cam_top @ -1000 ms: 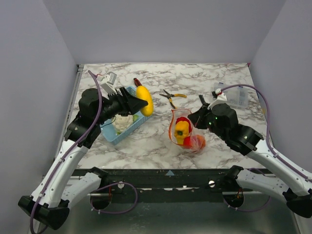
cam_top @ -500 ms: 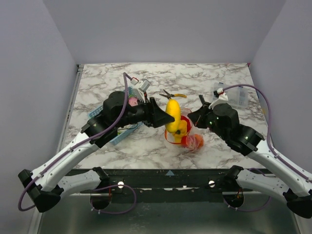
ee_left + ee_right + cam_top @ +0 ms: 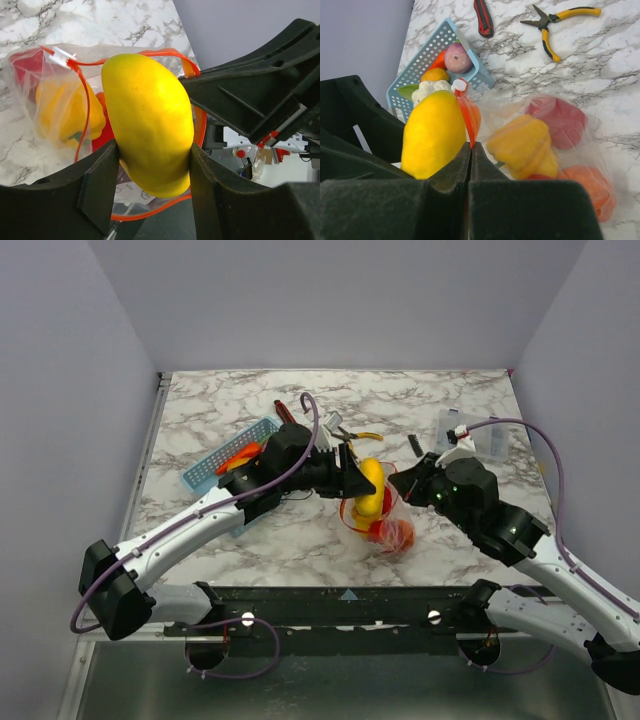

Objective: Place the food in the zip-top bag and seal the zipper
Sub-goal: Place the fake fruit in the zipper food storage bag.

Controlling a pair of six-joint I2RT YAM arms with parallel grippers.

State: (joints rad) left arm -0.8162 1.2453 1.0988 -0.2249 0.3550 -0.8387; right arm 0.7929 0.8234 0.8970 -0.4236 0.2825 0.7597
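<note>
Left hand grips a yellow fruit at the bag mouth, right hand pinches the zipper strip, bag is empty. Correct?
No, the bag is not empty. The right wrist view shows a yellow pepper, a red piece and an orange piece inside it. The rest holds: left hand grips the yellow fruit at the mouth, right hand pinches the zipper strip.

Left wrist view: yellow fruit hides part of zipper.
</note>
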